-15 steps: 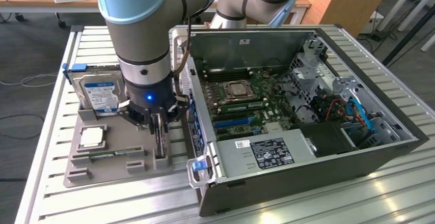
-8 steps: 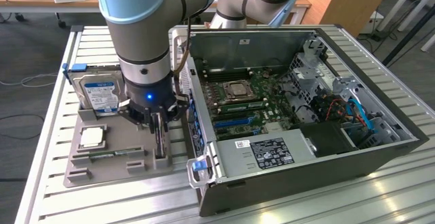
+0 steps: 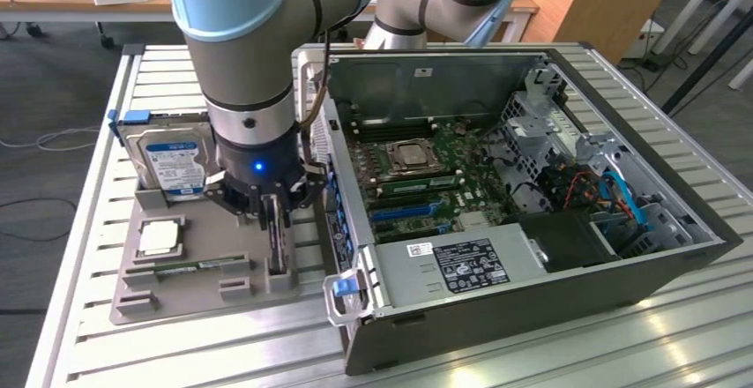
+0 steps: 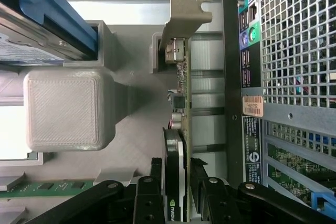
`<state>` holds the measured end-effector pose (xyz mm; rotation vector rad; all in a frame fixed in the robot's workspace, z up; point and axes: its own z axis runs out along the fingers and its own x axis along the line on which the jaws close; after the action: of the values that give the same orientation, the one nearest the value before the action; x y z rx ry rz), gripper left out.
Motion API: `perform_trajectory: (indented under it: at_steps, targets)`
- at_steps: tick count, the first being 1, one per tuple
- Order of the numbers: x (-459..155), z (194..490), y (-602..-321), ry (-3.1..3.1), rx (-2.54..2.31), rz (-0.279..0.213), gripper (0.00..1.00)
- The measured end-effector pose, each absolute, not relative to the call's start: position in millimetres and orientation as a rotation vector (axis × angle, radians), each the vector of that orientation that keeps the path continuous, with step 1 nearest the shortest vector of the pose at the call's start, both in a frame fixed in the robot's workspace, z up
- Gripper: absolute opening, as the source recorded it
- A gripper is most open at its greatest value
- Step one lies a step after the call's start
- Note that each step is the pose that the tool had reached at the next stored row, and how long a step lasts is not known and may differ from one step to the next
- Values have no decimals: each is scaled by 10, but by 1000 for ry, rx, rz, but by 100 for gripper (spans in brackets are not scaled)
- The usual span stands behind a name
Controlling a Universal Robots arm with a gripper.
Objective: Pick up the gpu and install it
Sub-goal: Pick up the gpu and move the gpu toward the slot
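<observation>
**A:** What sits closest to our end effector [image 3: 277,222] [image 4: 176,162]?

**B:** The gpu [image 3: 278,251] [image 4: 182,77], a thin flat expansion card with a black face, a brownish circuit board and a silver metal end bracket. It stands on its long edge in a slot of the grey printed plastic holder [image 3: 176,298] [image 4: 142,145], directly beneath us.

**A:** Do we have hold of it?

**B:** In the wrist view our two black fingers [image 4: 156,174] lie against its two faces, closed part-way onto it. We judge that to be a grip. The card is not lifted, and its lower edge sits in the slot.

**A:** Which way does its long axis run?

**B:** On the exterior view's clock face it runs from six to twelve, so we close across it at nine and three. The bracket [image 4: 184,14] is at the end nearer the hard drive, which we judge to be toward twelve.

**A:** What lies further out?

**B:** At nine o'clock on the same holder lies a narrow green memory stick [image 3: 189,267]. At eleven stands the silver hard drive [image 3: 175,160] with its blue label and blue frame.

**A:** And the place the card belongs?

**B:** At three o'clock, just beside the holder, the open dark grey metal computer case [image 3: 565,317] [image 4: 294,35] lies on its side. It rests on the slatted aluminium surface [image 3: 212,353]. The blue expansion slots [image 3: 410,205] on its green motherboard are further along toward three.
</observation>
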<state>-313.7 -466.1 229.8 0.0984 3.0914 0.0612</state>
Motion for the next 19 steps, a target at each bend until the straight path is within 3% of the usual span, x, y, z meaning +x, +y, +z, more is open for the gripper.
perform_trajectory:
  at_steps: [19]
  targets:
    - [-3149,2296,-4655,3091,98,61,36]
